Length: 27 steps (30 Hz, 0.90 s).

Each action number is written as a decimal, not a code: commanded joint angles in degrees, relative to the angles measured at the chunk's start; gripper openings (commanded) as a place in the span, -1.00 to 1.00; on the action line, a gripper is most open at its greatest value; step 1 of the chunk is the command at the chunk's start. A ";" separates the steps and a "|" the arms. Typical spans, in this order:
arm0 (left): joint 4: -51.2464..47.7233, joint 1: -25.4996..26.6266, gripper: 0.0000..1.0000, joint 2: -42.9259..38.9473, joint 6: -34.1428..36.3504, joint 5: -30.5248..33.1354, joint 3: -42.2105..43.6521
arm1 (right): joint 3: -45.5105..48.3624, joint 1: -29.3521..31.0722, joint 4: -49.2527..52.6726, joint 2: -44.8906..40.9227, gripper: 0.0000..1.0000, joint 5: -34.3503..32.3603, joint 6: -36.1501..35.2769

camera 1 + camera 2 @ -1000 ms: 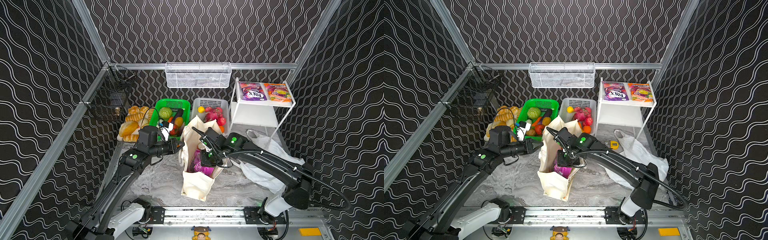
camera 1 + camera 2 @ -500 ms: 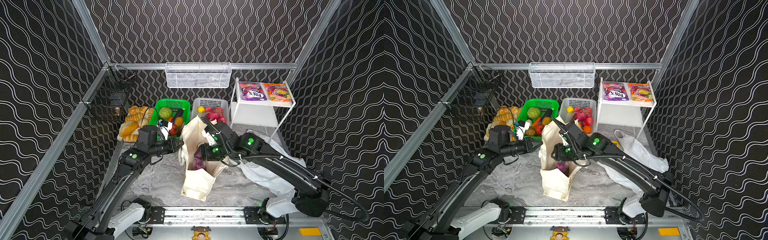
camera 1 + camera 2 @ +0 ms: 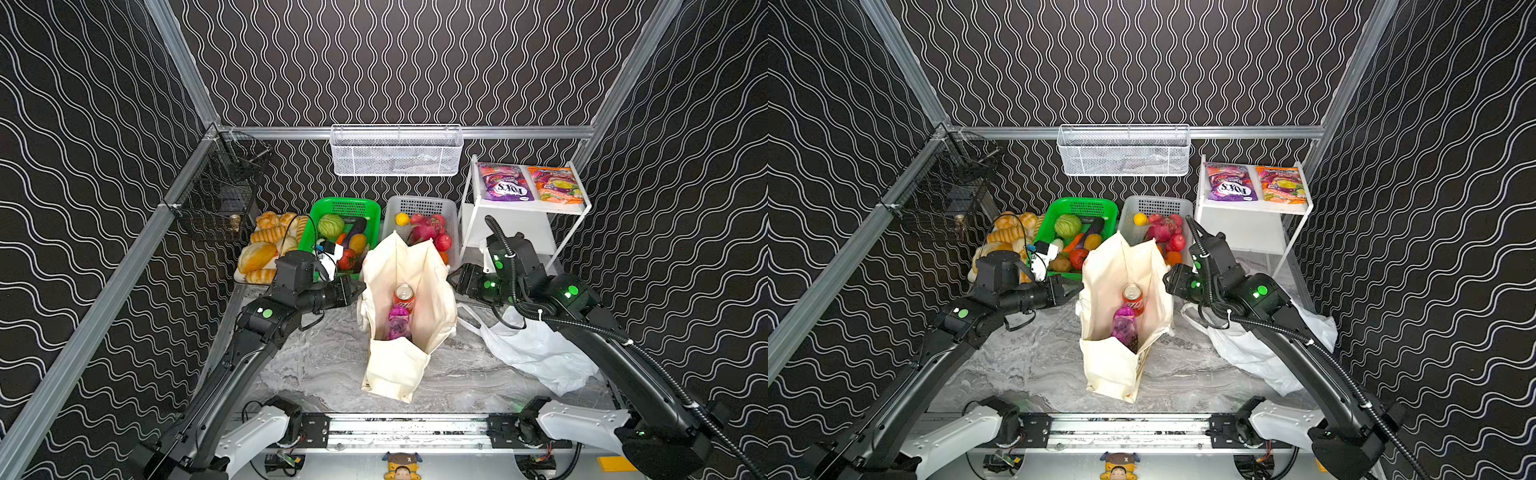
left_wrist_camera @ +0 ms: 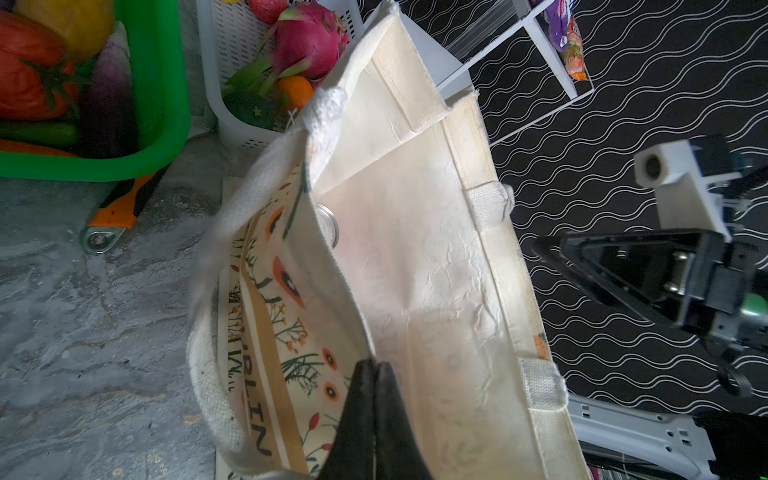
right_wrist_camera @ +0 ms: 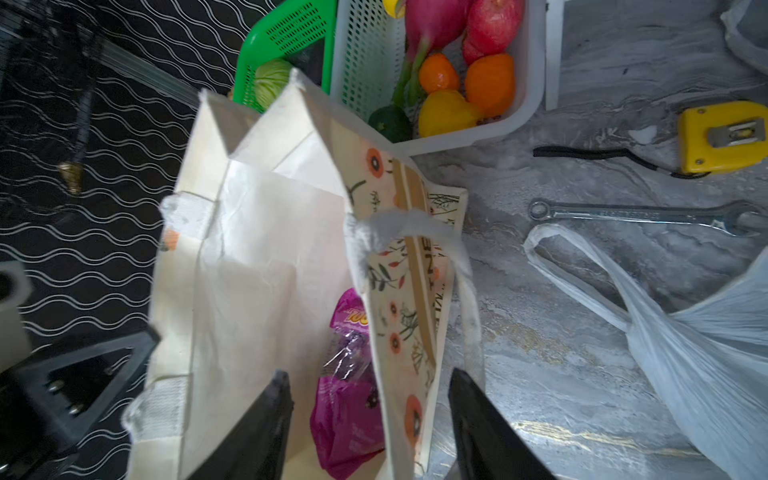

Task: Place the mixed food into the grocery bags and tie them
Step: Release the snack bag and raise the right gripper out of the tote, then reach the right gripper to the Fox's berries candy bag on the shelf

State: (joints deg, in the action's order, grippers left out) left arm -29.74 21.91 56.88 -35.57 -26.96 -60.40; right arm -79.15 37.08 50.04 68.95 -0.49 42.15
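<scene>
— Cream tote [image 3: 395, 365] stands open on the bench [image 3: 324, 361] in both top views; we see a red can [image 3: 403, 296] and a purple packet [image 3: 398, 326] inside.
— And our left wrist view?
— There our left hand [image 4: 374, 370] is pinched tight on the tote's rim.
— The right wrist view?
— Our right hand [image 5: 370, 380] is spread, straddling the tote's printed wall; the plastic bag [image 5: 685, 332] lies beside.
</scene>
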 commanded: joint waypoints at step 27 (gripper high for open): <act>1.95 0.15 -0.32 1.17 2.58 -9.16 -2.04 | -12.48 -9.71 -2.53 5.35 -0.40 5.73 -22.39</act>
State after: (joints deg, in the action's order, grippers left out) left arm -28.36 22.09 58.17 -35.33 -37.04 -61.60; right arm -89.71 28.27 49.74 76.27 7.38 22.48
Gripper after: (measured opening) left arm 0.333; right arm 0.296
